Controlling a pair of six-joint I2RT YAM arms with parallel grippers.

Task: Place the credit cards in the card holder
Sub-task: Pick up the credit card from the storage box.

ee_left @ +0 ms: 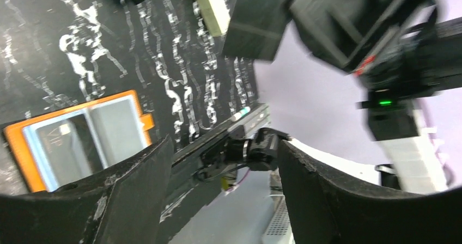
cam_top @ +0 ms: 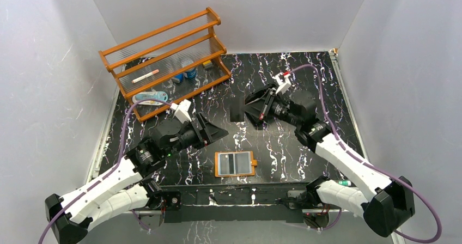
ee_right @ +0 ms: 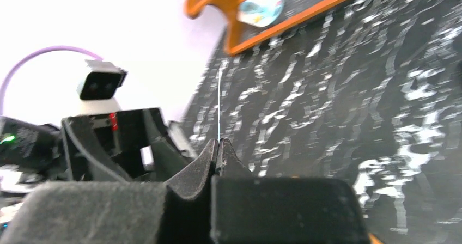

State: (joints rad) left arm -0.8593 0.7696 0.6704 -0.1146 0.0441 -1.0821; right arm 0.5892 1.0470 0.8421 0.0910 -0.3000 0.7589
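Right wrist: credit card [ee_right: 218,105] edge-on, pinched in right gripper [ee_right: 218,147]; left gripper [ee_left: 223,157] spread.

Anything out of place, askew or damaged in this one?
Nothing spilled or damaged. Only the orange rack looks askew, standing slanted to the edges of the table at its far left. The card holder lies open and flat, and the right gripper pinches a dark card by its edge.
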